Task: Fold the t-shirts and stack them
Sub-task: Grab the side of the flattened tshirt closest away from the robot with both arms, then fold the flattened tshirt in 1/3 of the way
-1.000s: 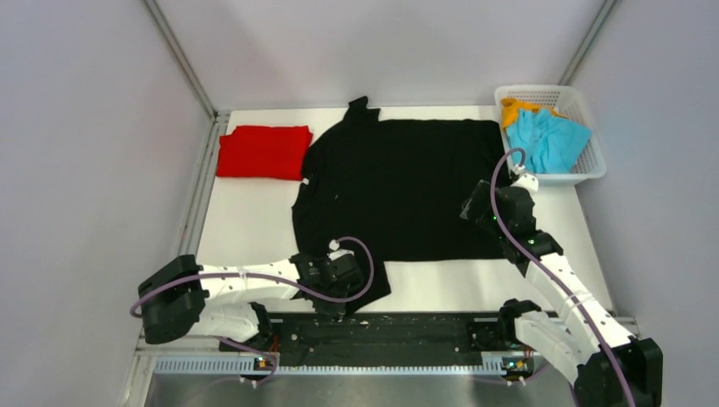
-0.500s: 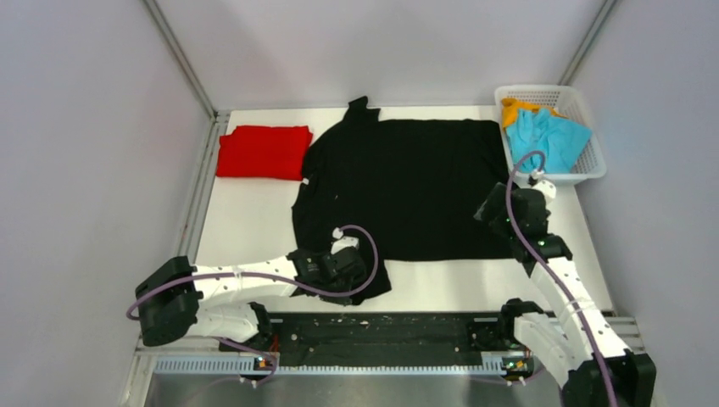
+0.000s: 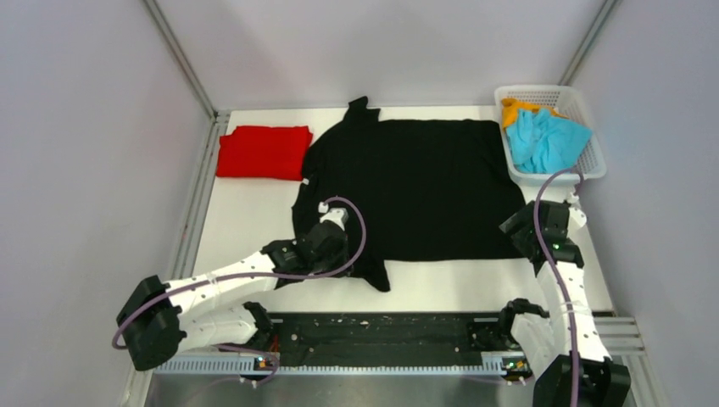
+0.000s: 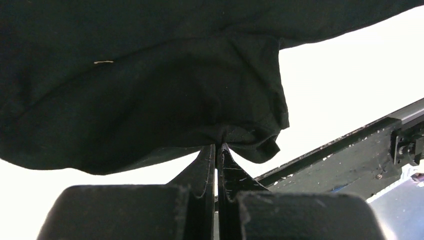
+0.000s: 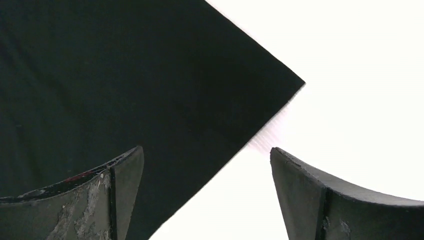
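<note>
Pinching a sleeve of the black t-shirt (image 3: 407,182), spread mid-table, the left gripper (image 4: 217,146) has jaws pressed on cloth; the right gripper (image 5: 205,150) hovers, jaws spread, over its four-o'clock corner. Only the ten-o'clock red t-shirt (image 3: 264,152) looks folded; cyan and orange garments (image 3: 551,140) wait in the two-o'clock basket (image 3: 595,153).

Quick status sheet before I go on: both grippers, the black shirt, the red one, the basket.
left gripper: shut, fingers pinching the near-left sleeve of the black t-shirt
right gripper: open, over the black t-shirt's near-right corner, holding nothing
black t-shirt: spread out, not yet folded
red t-shirt: folded, far left
basket: far right, holds cyan garment and orange garment
</note>
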`<state>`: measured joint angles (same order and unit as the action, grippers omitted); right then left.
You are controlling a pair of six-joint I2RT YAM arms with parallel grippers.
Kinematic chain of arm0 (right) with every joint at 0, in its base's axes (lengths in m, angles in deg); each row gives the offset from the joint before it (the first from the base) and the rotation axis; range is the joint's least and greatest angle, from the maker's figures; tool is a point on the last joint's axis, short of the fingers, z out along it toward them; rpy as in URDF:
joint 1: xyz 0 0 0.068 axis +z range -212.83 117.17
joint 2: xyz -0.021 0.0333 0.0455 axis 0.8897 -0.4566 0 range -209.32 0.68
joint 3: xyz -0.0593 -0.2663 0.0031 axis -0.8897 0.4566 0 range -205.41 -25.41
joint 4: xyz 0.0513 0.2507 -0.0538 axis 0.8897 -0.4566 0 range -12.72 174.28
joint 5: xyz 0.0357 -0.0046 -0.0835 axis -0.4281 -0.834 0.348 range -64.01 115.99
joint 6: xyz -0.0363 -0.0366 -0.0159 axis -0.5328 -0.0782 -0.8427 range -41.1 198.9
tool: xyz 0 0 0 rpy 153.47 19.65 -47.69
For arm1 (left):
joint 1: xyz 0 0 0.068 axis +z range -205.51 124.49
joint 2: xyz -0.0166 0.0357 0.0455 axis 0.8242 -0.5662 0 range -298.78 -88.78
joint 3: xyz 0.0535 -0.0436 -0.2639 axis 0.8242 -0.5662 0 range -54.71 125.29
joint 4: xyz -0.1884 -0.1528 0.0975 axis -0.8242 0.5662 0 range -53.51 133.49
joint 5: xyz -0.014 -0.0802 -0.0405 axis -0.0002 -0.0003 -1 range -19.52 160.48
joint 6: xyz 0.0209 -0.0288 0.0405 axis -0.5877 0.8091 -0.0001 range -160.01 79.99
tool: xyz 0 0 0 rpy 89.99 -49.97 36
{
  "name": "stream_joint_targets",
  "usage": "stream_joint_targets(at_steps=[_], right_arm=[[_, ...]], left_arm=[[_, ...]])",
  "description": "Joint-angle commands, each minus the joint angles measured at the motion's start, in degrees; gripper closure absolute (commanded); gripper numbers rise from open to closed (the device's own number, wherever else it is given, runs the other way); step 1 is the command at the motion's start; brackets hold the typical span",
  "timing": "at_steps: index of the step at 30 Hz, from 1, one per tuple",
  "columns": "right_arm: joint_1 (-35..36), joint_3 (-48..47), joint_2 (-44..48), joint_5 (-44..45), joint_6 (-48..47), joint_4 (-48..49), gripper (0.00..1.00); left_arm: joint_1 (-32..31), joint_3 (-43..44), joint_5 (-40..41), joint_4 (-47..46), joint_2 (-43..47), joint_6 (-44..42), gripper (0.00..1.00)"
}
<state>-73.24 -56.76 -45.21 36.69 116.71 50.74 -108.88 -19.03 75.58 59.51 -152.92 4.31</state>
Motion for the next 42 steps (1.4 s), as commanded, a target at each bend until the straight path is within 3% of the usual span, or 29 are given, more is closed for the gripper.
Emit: stream_joint_targets(at_steps=[1, 5, 19, 29, 32, 42], right_arm=[[-0.5, 3.3, -0.8, 4.1, 5.6, -0.6, 0.07], [-0.6, 7.5, -0.5, 2.2, 8.8, 3.5, 0.21], [-0.6, 14.2, -3.6, 2.1, 9.6, 14.5, 0.33], [-0.6, 14.1, -4.0, 2.2, 5.8, 21.9, 0.79], [-0.5, 13.5, -2.2, 3.0, 4.3, 21.5, 0.98], [-0.6, 8.9, 7.1, -1.1, 4.9, 5.0, 1.0]], left_arm=[[1.9, -2.3, 0.2, -2.0, 5.8, -1.7, 1.0], [2.6, -5.4, -0.9, -2.4, 9.6, -1.8, 1.0], [3.2, -4.3, 1.5, 1.6, 10.1, 0.1, 1.0], [3.4, -1.3, 2.6, 9.7, 12.6, 0.6, 1.0], [3.4, -1.4, 0.4, 12.8, 13.9, 0.9, 1.0], [3.1, -2.0, -13.9, 20.2, 22.1, 6.4, 1.0]])
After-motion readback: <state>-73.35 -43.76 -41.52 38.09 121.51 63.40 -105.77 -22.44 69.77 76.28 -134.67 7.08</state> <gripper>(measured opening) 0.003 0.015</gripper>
